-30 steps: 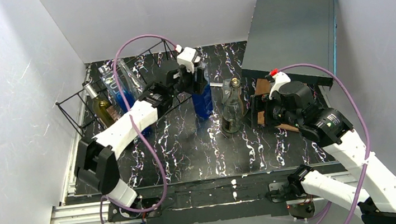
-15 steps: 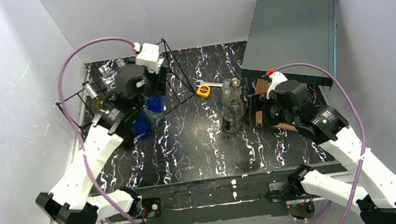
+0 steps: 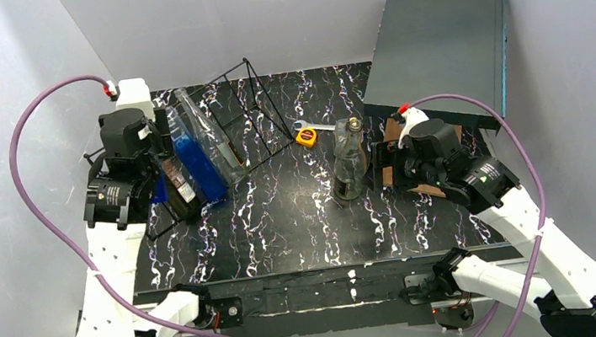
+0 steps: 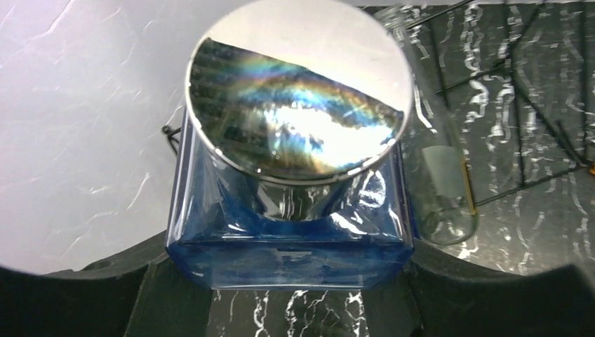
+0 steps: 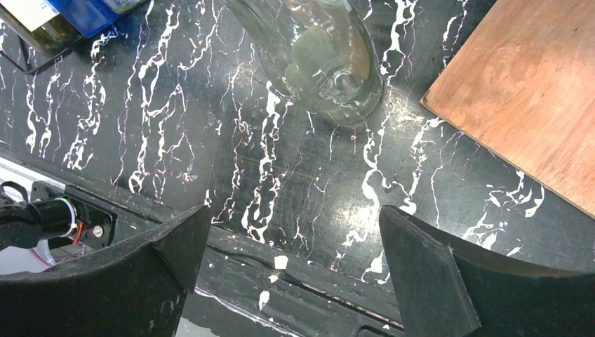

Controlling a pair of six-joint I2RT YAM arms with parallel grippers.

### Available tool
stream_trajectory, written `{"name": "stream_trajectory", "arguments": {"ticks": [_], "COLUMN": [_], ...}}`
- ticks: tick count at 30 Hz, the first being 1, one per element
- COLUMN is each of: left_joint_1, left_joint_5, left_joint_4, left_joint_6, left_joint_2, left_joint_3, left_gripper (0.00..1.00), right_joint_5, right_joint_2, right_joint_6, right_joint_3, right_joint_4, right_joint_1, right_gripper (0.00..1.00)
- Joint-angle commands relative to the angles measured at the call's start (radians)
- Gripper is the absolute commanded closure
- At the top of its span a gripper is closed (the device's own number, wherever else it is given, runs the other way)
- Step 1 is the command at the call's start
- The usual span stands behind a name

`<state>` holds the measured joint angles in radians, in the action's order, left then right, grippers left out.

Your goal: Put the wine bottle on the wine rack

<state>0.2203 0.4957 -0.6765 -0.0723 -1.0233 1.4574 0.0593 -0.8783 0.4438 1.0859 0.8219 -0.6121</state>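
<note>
Right gripper (image 5: 295, 274): fingers spread wide, holding nothing, just short of a standing clear bottle (image 5: 316, 49).
Left gripper (image 4: 291, 288): clamped on both shoulders of the blue wine bottle (image 4: 288, 239).
Blue wine bottle: silver cap toward the wrist camera, held tilted in the air near the wine rack (image 3: 258, 105), beside a dark bottle (image 3: 181, 190).

Bright, even, diffuse light fills the overhead view; shadows are faint. In the left wrist view the mirror cap (image 4: 298, 91) of the blue bottle (image 4: 288, 263) throws rainbow glare and looks slightly soft. The right wrist view is sharp, the tabletop (image 5: 281, 161) glinting toward 5 o'clock.
</note>
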Motion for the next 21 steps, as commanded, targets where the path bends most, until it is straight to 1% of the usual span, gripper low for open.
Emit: {"name": "stream_trajectory", "arguments": {"ticks": [1, 6, 8, 12, 21], "left_joint_1": [-0.063, -0.152, -0.189, -0.263, -0.332], "left_joint_5": [0.097, 0.058, 0.055, 0.072, 0.062], "left_joint_4": [0.097, 0.11, 0.112, 0.06, 0.088], "left_joint_6": [-0.009, 0.059, 0.108, 0.17, 0.208], "left_joint_2": [0.016, -0.008, -0.029, -0.096, -0.177], "left_joint_3": [0.036, 0.008, -0.001, 0.016, -0.026], "left_gripper": [1.0, 1.0, 1.0, 1.0, 1.0], "right_joint_5": [-0.008, -0.016, -0.018, -0.029, -0.05], "right_joint_2": [-0.015, -0.057, -0.077, -0.106, -0.16], "right_joint_6": [0.007, 0.0, -0.003, -0.002, 0.002], "right_joint_3": [0.05, 0.068, 0.076, 0.08, 0.105], "right_joint_4": [0.009, 0.023, 0.029, 0.019, 0.027], "right_joint_1": [-0.006, -0.006, -0.006, -0.005, -0.006], "right_gripper": [0.0, 0.0, 0.0, 0.0, 0.0]}}
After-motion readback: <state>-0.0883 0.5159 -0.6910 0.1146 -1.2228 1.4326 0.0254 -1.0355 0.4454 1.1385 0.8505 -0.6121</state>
